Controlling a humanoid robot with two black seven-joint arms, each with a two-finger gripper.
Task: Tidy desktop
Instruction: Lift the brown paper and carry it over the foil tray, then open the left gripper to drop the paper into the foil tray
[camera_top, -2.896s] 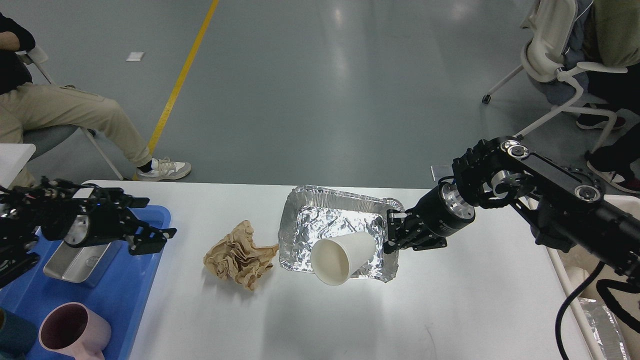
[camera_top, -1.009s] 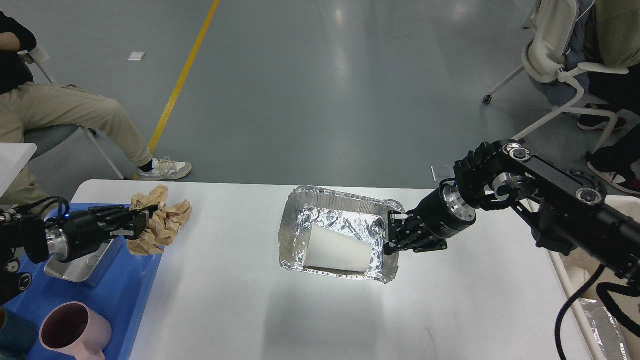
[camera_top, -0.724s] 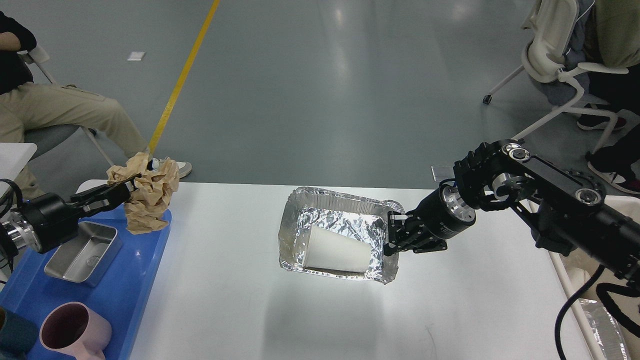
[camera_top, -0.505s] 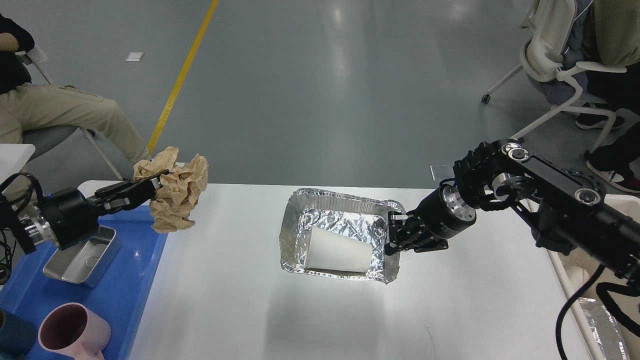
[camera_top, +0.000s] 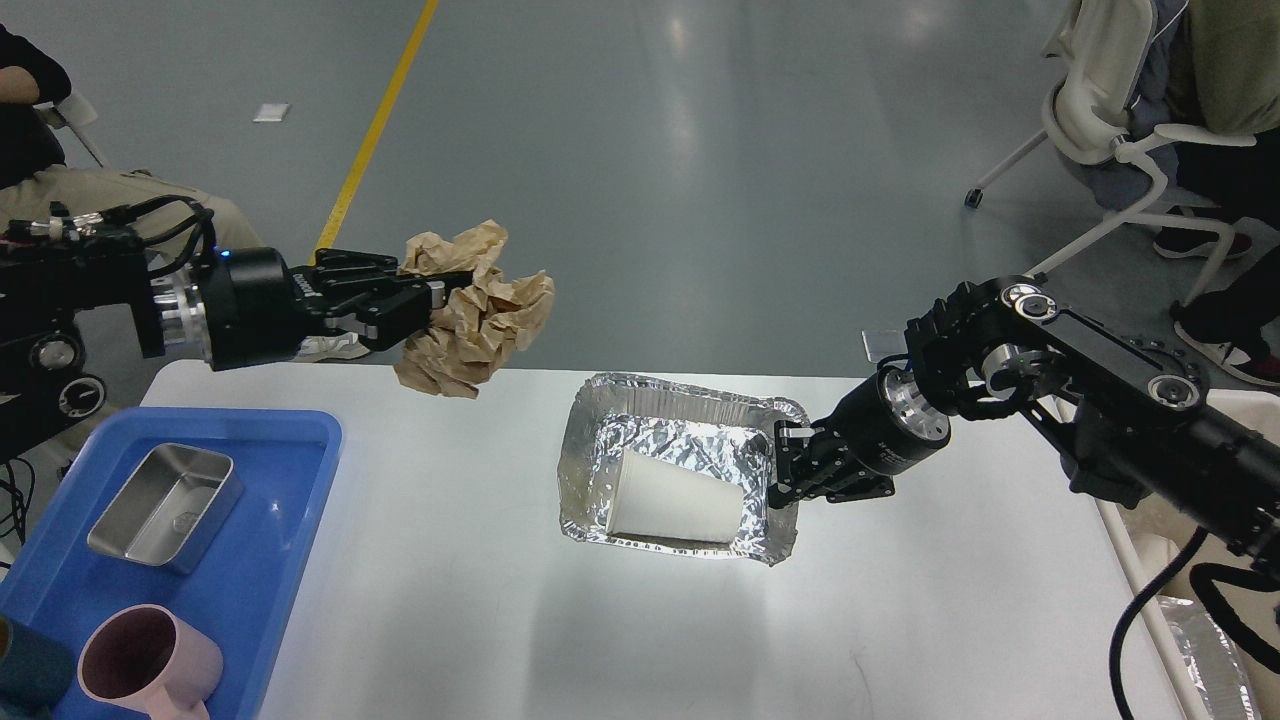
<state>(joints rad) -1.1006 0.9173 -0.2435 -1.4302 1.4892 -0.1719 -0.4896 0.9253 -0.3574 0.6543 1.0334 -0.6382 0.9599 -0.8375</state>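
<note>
My left gripper (camera_top: 435, 300) is shut on a crumpled brown paper ball (camera_top: 478, 312) and holds it in the air above the far edge of the white desktop (camera_top: 480, 620), left of the foil tray. A crinkled foil tray (camera_top: 590, 440) sits at the desktop's middle with a white paper cup (camera_top: 672, 510) lying on its side inside. My right gripper (camera_top: 785, 468) is at the tray's right rim, its fingers closed on the foil edge.
A blue plastic tray (camera_top: 270, 570) at the left holds a small steel pan (camera_top: 165, 505) and a pink mug (camera_top: 145, 665). A cream bin (camera_top: 1185, 610) stands off the right edge. People sit on chairs at far left and far right.
My left gripper picked the brown paper ball off the desktop, swung it over the blue tray, then lifted it and carried it right toward the foil tray. The cup settled into the foil tray.
</note>
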